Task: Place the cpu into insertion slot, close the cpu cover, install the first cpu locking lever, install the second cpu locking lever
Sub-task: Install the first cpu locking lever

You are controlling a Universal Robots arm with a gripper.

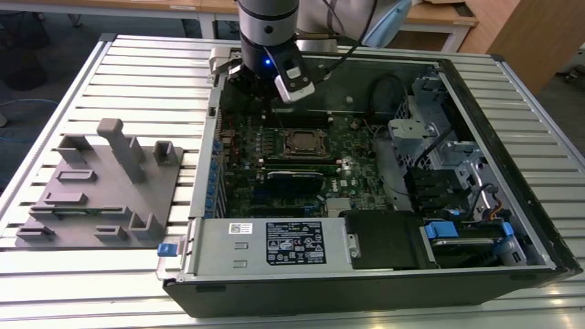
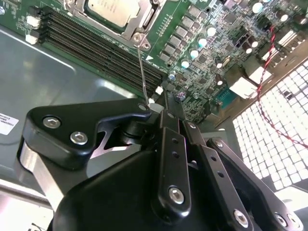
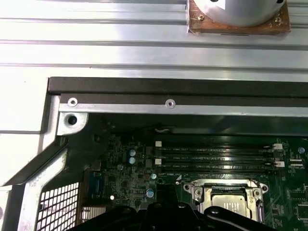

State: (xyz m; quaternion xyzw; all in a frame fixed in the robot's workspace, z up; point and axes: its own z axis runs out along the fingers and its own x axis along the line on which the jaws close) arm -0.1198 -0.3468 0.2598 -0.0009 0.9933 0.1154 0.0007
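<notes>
gripper (image 2: 156, 105) closed on thin locking lever (image 2: 141, 67)

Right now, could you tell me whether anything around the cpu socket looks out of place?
One thing: a thin wire locking lever stands up from beside a corner of the cpu cover toward the tool, not lying flat. The cpu looks seated square.
</notes>
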